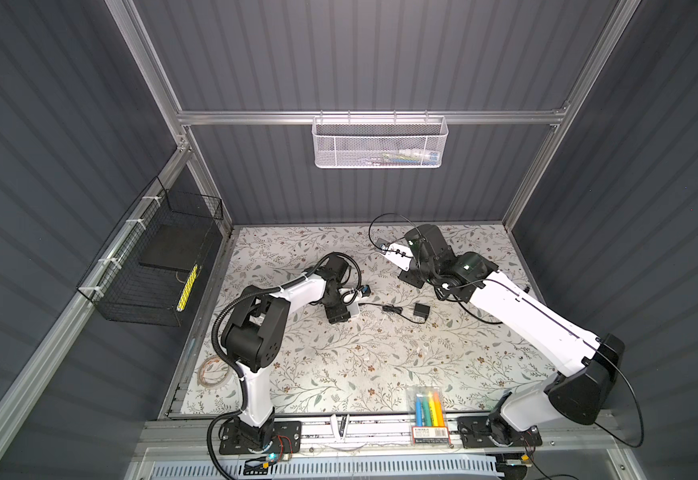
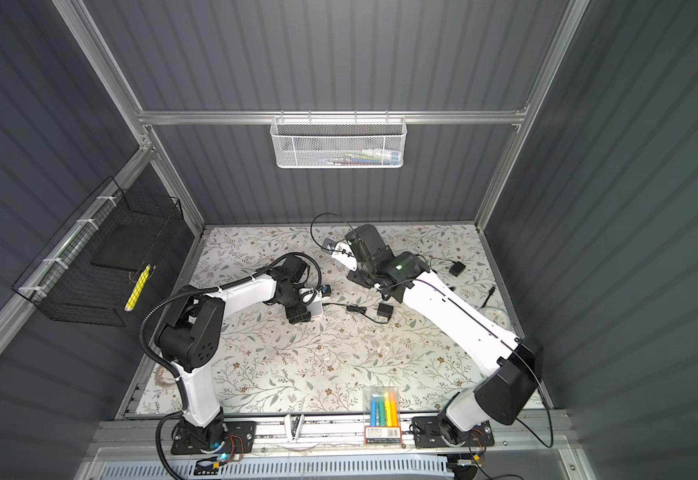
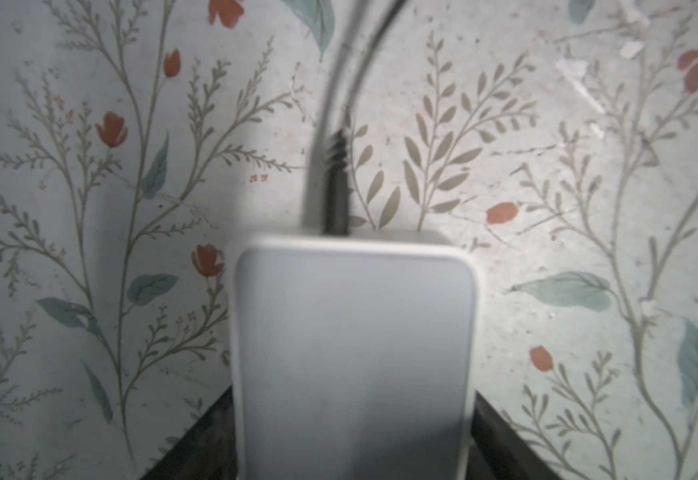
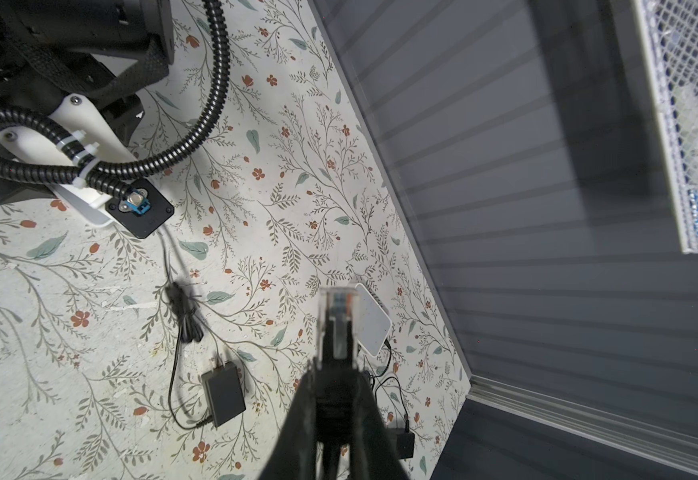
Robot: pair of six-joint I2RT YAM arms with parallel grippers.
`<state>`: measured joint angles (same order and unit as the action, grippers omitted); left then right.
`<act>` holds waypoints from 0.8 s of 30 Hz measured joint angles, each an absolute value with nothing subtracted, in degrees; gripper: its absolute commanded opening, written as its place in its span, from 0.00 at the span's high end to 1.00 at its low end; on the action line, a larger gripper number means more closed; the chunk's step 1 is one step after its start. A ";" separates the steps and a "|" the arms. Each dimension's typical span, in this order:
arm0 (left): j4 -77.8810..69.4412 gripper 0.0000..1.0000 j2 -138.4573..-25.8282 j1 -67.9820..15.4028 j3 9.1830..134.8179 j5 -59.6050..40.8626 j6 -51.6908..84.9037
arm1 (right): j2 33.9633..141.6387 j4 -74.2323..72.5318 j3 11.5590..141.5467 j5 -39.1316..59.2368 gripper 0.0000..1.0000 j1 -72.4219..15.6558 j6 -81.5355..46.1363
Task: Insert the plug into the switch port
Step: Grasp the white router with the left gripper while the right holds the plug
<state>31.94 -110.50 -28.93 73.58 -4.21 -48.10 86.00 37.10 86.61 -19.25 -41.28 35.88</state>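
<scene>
Firstly, far L: wire basket (image 1: 160, 266), black, hung on side wall. L pincer (image 1: 345, 312): low at floral worktop (image 1: 339, 365), jaws set either side of white switch (image 3: 353, 353); whether it is clamped cannot be told. Switch is laid flat, L of centre; black power lead (image 3: 336, 195) is met at its far edge. Adapter (image 1: 422, 311), black: laid near switch, to its R. R pincer (image 4: 336, 332): closed on clear plug (image 4: 336, 301), held above worktop, well apart from switch. Marker pack (image 1: 428, 401): placed at front edge.
</scene>
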 measured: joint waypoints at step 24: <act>27.57 0.25 -109.56 -24.64 72.36 -5.28 -10.52 | 87.61 35.05 83.57 -14.79 1.00 -41.01 32.03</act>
